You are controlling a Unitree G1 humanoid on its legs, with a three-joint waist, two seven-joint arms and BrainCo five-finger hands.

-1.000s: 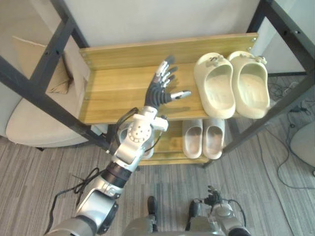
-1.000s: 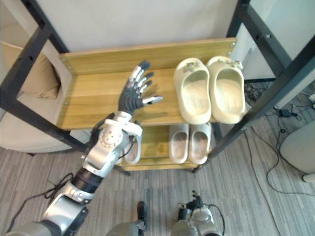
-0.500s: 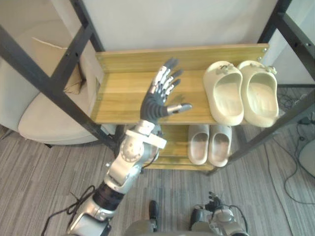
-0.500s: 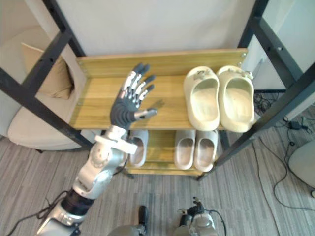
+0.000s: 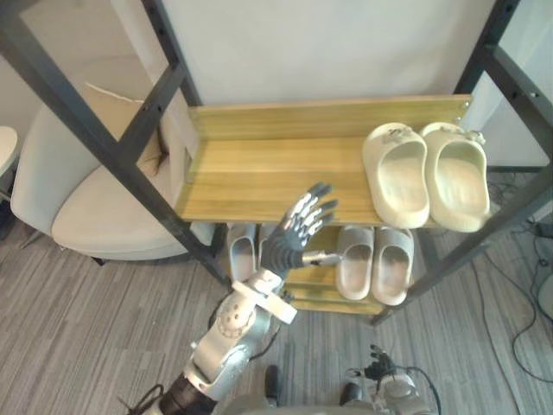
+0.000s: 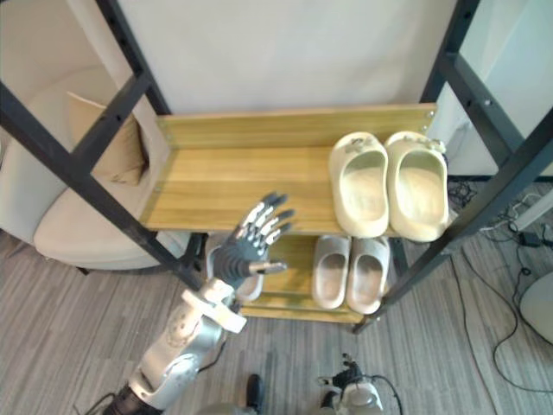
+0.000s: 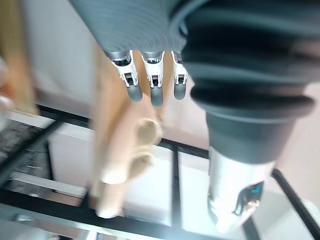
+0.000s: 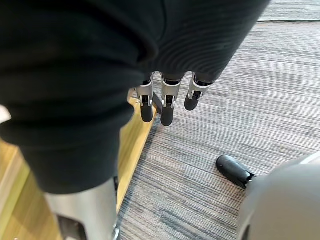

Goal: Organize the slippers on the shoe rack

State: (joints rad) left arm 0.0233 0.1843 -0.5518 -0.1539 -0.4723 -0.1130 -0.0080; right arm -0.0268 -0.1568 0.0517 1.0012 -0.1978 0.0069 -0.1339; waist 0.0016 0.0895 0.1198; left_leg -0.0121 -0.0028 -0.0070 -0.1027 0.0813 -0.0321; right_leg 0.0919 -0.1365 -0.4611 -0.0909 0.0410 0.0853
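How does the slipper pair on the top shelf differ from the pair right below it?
Top pair: cream, chunky, small ornaments at the toes, on the upper shelf. Lower pair: paler grey-white, slimmer, on the lower shelf. Both sit side by side, toes toward the wall.

Cream armchair [image 5: 104, 220] at far left, with a tan cushion [image 6: 125, 160] propped against its backrest. Grey striped carpet [image 5: 78, 337] across the floor, reaching under the chair. Plain white wall [image 5: 328, 52] behind.
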